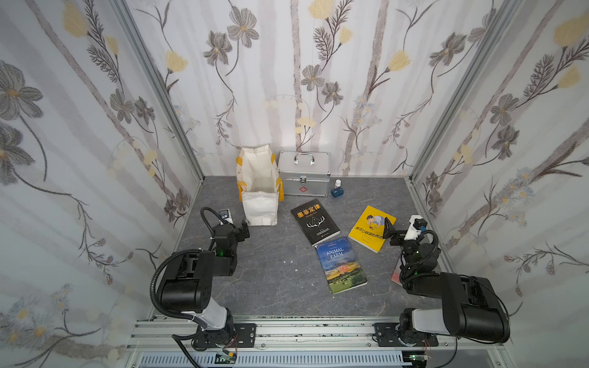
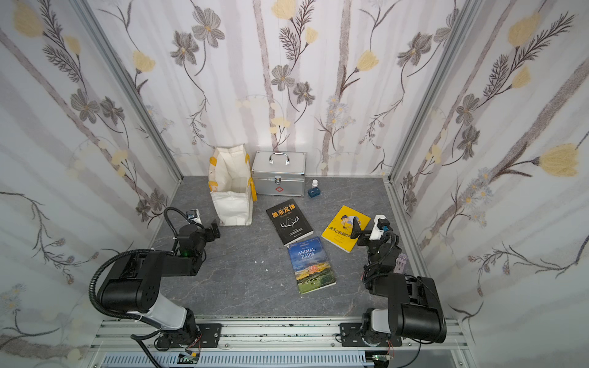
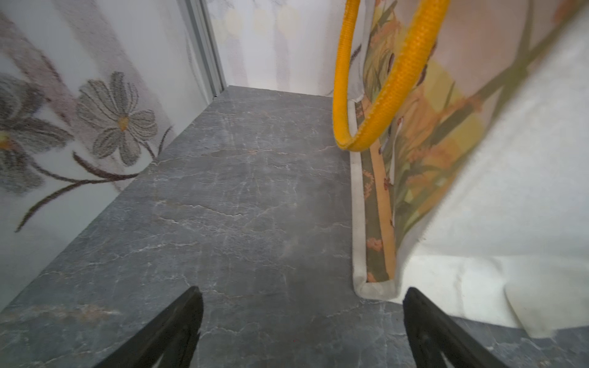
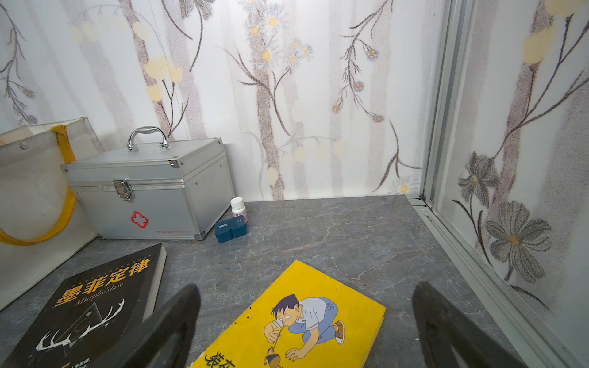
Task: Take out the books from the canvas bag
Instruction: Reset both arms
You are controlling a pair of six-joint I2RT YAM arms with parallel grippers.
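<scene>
The canvas bag (image 1: 259,210) was off-white with yellow-orange handles (image 3: 393,79); the black book (image 1: 315,221) had orange words and white antlers; the yellow book (image 1: 371,227) showed a cartoon boy in blue; the Animal Farm book (image 1: 341,265) was blue-green; the case (image 1: 303,173) was silver with a red cross; the table (image 1: 271,270) was grey with pale cracks.

Matt off-white canvas bag (image 1: 259,210) with woven yellow straps (image 3: 395,79); brushed metal case (image 1: 304,181), shiny handle (image 4: 147,129); worktop (image 1: 271,270) looks like smooth veined stone; books (image 1: 315,221) have paper covers, perhaps faintly glossy.
</scene>
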